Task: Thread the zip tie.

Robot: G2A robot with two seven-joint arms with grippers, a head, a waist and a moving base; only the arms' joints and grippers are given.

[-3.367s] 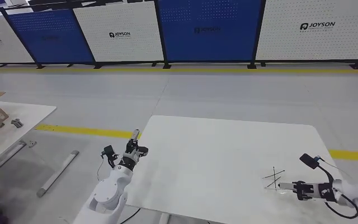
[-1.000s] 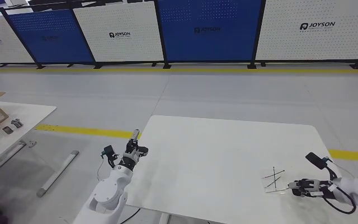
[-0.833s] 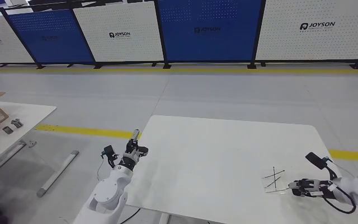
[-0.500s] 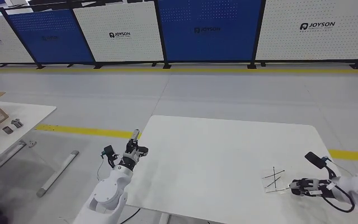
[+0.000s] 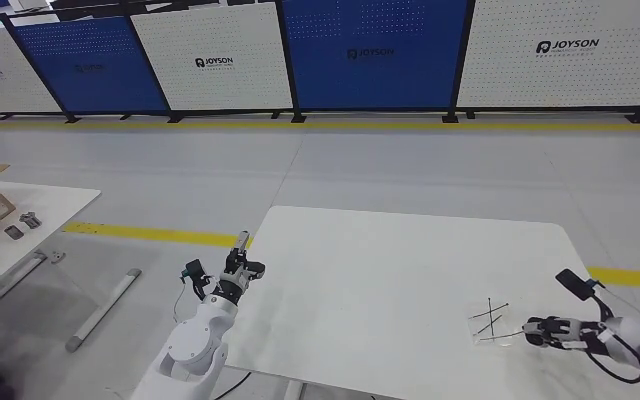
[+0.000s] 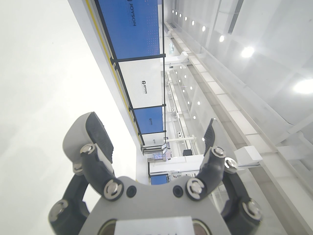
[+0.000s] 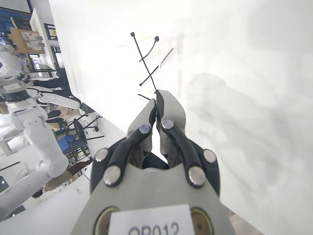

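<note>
**Colleague:** Where was the zip tie when you checked?

**Me:** Near the right front corner of the worktop [image 5: 400, 270]. It lay in a loose, crossed heap with the other ties [image 7: 152, 47], on what looked like a clear sheet [image 7: 180, 59]. My right hand [image 7: 156, 99] was pressed together on the head end of one zip tie [image 7: 144, 61], with its tail pointing away from the hand. I couldn't tell whether the strap rested on the heap or hung just above it.

**Colleague:** And the other arm?

**Me:** The left hand [image 6: 154, 125] was spread wide with nothing in it. It sat by the worktop's left edge, well apart from the ties.

**Colleague:** How did you expect the tie to handle?

**Me:** I judged it very light, thin and springy, and probably slick. Pinched only at the head end, the long strap would likely wag, droop or roll between the pads. For threading, I reckoned the left hand should take the strap just behind the square head, flat faces against the pads, so the slot stayed clear. The right would do better a little back from the tip, leaving some free tail to feed in.
</note>
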